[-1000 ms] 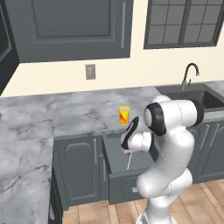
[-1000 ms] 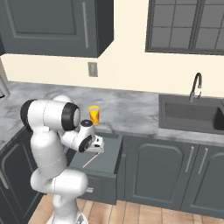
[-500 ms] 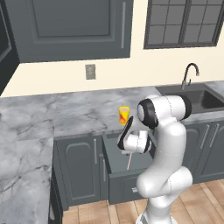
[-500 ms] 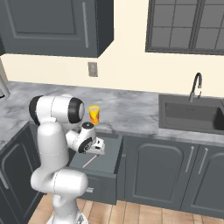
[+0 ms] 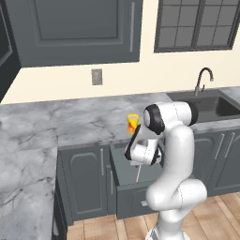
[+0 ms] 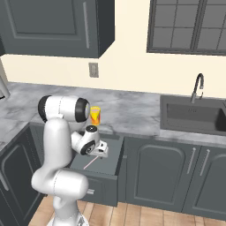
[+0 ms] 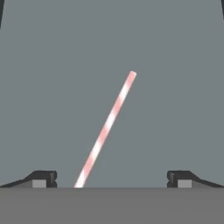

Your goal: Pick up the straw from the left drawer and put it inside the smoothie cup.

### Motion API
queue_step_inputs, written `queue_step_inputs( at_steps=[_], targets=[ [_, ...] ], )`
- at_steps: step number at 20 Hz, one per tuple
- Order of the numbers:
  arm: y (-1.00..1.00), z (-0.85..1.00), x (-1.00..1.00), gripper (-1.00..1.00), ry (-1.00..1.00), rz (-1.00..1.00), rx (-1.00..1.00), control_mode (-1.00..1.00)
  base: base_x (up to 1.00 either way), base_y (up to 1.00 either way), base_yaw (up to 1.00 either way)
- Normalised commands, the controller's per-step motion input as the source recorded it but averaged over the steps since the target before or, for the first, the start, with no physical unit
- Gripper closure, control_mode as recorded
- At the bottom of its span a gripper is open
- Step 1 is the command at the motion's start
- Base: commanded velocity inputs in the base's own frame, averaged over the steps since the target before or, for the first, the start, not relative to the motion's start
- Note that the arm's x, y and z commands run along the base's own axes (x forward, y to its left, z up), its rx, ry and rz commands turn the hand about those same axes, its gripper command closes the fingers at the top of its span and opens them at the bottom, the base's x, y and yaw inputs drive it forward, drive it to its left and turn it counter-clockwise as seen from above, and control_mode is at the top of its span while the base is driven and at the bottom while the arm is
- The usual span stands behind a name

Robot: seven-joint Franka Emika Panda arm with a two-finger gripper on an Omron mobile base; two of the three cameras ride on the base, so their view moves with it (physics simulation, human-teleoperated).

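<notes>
The left drawer [image 5: 123,165] [image 6: 107,164] stands pulled out under the marble counter. On its flat grey floor [image 7: 175,87] lies the straw [image 5: 138,173] [image 6: 90,163] [image 7: 107,127], thin and striped pink-white. My gripper [image 5: 142,163] [image 6: 100,155] [image 7: 111,178] hangs open just above it, pointing down into the drawer. In the hand view the straw's near end runs between the wide-apart fingertips, closer to the left one [image 7: 41,178]. The smoothie cup [image 5: 133,123] [image 6: 95,114], yellow with red markings, stands upright on the counter right behind the drawer.
A sink [image 5: 220,105] [image 6: 192,115] with a faucet [image 5: 203,79] [image 6: 198,86] lies to the right. Dark cabinet doors [image 5: 86,180] [image 6: 159,174] flank the drawer. Upper cabinets [image 5: 79,28] hang above the counter [image 5: 70,122].
The hand has sunk a little lower into the drawer, closer over the straw, and the arm's upper joints have swung round. Straw and cup have not moved.
</notes>
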Motion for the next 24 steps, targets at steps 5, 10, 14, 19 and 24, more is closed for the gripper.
queue_step_inputs(
  at_steps=[5,10,14,19,24],
  targets=[
    [-0.20,-0.13,0.18,-1.00,0.03,0.00,0.00,-1.00,0.00,0.00,0.00],
    [-0.02,-0.08,0.23,-1.00,0.01,0.00,0.00,-1.00,0.00,0.00,0.00],
    [0.00,-0.01,0.29,-1.00,0.00,0.00,0.00,-1.00,0.00,0.00,0.00],
    [0.00,-0.06,0.32,-1.00,0.00,0.00,0.00,-1.00,0.00,0.00,0.00],
    [0.00,-0.14,0.21,-1.00,0.00,0.00,0.00,-1.00,0.00,0.00,0.00]
  ],
)
